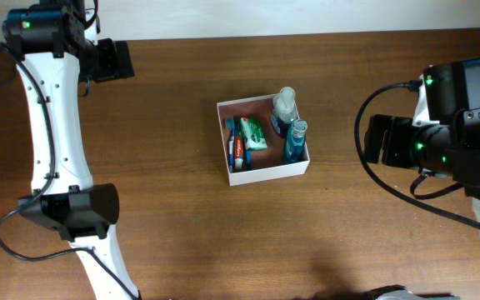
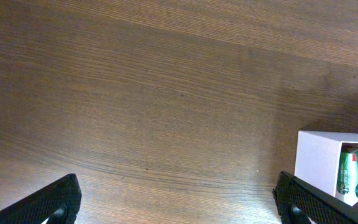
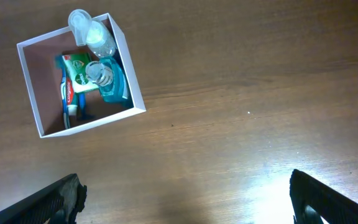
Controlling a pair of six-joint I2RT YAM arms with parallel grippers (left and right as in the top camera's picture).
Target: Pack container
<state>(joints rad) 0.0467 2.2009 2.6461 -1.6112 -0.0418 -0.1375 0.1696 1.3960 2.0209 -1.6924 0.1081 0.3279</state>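
L hand [image 2: 179,204]: fingers spread wide, nothing btwn them, bare wood surface [image 2: 166,93] underneath. R hand [image 3: 188,202]: same, spread & empty. Further out, the container [image 1: 269,173] sits mid-surface, well apart from both hands. One white corner shows at the right edge of L wrist view; the whole box shows upper left in R wrist view. Inside: toothpaste tube [image 1: 237,150] along the wall nearer L side, green packet [image 1: 254,133] just beside it, blue bottle [image 1: 295,142] & clear bottle [image 1: 284,104] at the opposite wall.

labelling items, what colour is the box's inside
Pinkish-brown; the box shows best in right wrist view.
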